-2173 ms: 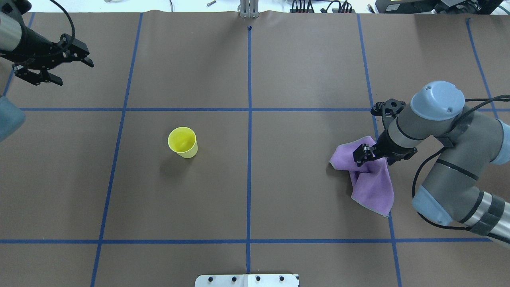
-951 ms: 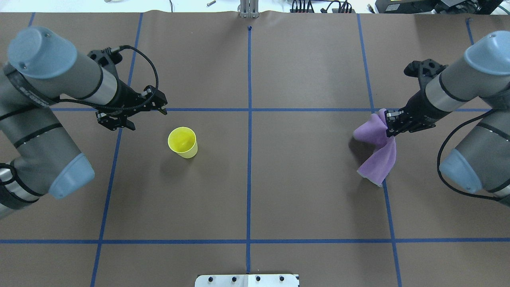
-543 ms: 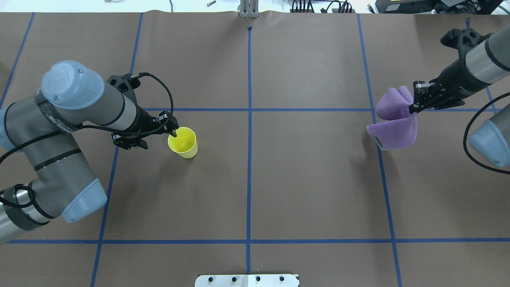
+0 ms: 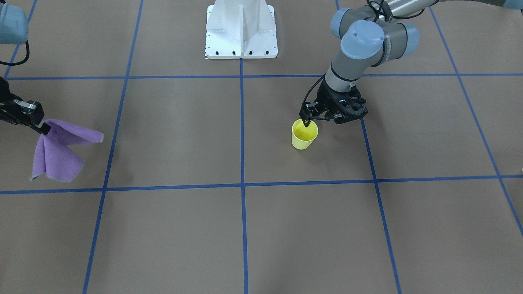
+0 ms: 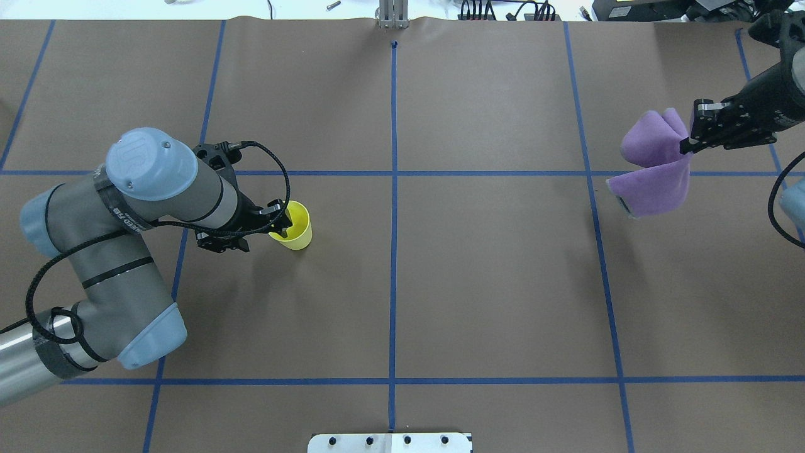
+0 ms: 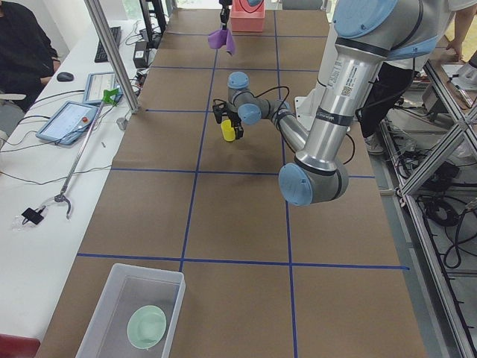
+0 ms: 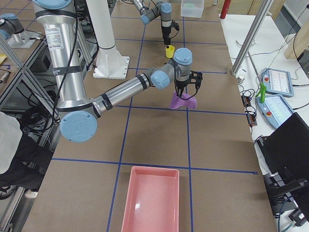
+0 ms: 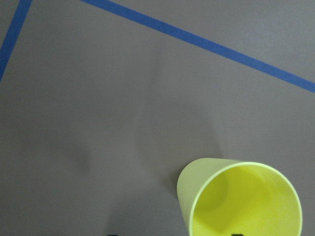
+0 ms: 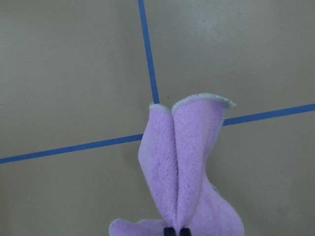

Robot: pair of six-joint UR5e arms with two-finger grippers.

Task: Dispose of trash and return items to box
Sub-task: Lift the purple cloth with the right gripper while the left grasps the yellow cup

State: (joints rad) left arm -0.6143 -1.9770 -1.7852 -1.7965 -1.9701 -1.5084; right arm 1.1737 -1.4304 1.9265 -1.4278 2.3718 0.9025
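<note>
Brown taped surface. Front view: we log left tool open, astride yellow cup rim, centre right; right tool clamped on purple cloth, hanging at left edge. Right side view: pink tray, bottom centre. We judge neither item delivered; both drops remain.

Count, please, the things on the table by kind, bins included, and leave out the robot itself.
cup: 1
cloth: 1
bowl: 1
bins: 2, the clear bin and the pink bin
Total: 5
</note>
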